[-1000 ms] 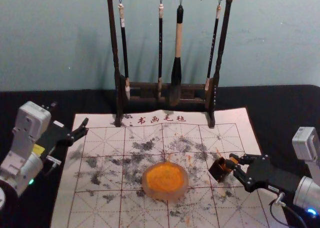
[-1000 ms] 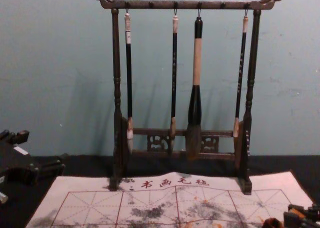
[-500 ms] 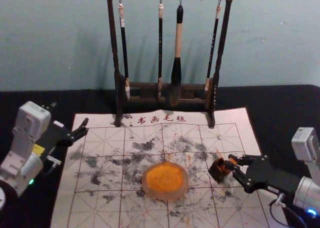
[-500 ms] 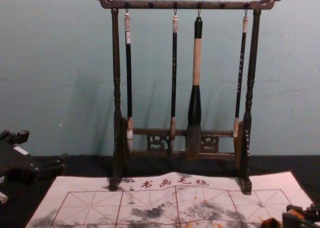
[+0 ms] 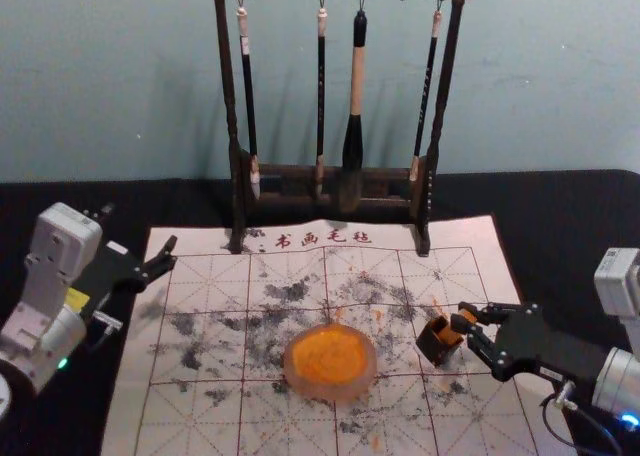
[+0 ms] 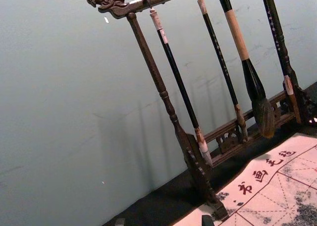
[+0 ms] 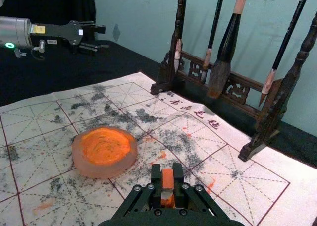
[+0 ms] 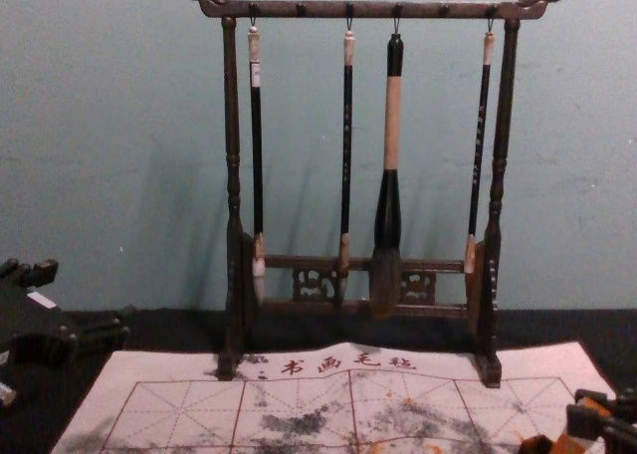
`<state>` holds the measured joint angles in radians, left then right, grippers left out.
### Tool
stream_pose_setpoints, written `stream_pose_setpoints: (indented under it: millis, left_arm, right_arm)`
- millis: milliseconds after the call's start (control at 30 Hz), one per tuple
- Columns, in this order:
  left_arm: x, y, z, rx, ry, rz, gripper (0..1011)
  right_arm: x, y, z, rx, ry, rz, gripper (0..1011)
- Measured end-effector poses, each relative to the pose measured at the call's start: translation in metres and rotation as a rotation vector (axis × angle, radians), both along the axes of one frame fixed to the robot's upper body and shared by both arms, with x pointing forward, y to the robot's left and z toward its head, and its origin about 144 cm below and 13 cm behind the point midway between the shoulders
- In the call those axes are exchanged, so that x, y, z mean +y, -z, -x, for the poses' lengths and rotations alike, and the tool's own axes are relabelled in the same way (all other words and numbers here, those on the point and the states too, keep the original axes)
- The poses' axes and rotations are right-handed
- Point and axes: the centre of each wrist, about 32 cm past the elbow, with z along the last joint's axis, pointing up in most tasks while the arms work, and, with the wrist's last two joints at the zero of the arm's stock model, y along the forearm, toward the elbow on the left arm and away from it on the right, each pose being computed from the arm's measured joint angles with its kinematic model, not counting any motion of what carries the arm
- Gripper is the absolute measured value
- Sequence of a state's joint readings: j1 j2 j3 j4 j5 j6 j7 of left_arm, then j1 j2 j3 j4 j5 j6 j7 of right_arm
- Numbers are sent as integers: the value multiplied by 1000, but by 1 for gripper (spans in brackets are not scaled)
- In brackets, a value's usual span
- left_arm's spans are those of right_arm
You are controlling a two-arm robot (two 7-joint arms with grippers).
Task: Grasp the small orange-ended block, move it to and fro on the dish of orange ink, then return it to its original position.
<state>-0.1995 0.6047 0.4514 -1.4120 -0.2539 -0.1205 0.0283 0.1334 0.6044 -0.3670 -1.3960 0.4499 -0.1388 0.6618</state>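
Over the right part of the printed mat (image 5: 500, 416), holding the small orange-ended block (image 7: 168, 178) clamped between both fingers of the right gripper (image 7: 167, 172), just at the small dark holder (image 5: 433, 350). Probably busy with drawing the block out. Keep the pinch firm and even, raise straight and slowly, and avoid rubbing against the holder's wall, for fear of tilting the block or dragging the holder along. Perhaps with the lower end inside yet; difficult to judge from the head view. Once surely free, carry low and level toward the dish (image 5: 330, 389), well to the left of the holder, and come down softly upon the orange ink (image 5: 328, 351), with light pressure for the to-and-fro strokes. Better to remember the present place of the holder, for the later return.

Compared with half a second ago: a little higher at the right gripper, with more orange visible between fingers and holder, also in the chest view. No change of place for holder or dish. Farther off, at the left side, likewise no movement of the left gripper (image 5: 141, 227), empty and with fingers spread. Farthest, same hanging of brushes (image 5: 352, 156) on the rack (image 5: 430, 176).
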Motion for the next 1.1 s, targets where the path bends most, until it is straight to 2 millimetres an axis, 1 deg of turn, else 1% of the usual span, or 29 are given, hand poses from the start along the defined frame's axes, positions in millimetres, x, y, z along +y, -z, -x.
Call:
stream_pose_setpoints:
  millis: [167,433,667,967,1100]
  left_arm:
    - [0,0,0,0,0,0,1001]
    - [0,0,0,0,0,0,1001]
    - [0,0,0,0,0,0,1001]
    - [0,0,0,0,0,0,1001]
    - [0,0,0,0,0,0,1001]
  right_arm:
    - [-2,-4,1,-10,4,0,110]
    - [-5,-18,2,-60,10,7,110]
    - [-4,-29,-3,-99,9,5,110]
    - [8,-39,-19,-141,-7,5,110]
    - [20,-41,-30,-145,-32,-1,110]
